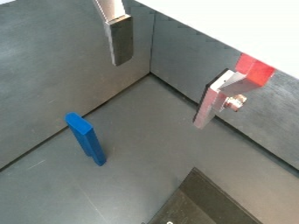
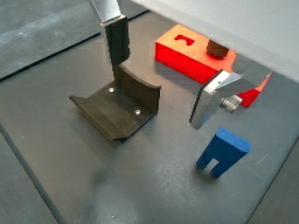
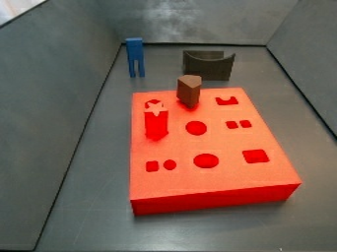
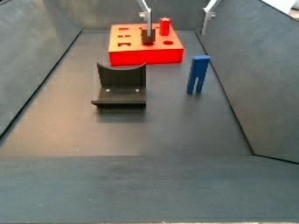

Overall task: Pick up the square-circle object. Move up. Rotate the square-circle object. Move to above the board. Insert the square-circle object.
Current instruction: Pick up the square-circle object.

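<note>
The square-circle object is a small blue upright block on two short prongs, standing on the grey floor to the side of the board; it also shows far back in a side view and in a wrist view. The board is a thick red slab with cut-out holes, lying flat. My gripper hangs open above the floor, apart from the blue block, with nothing between its fingers. In a side view the gripper shows high over the floor in front of the board.
A brown angular peg and a red peg stand in the board. The dark fixture sits on the floor near the board. Grey walls enclose the floor on all sides.
</note>
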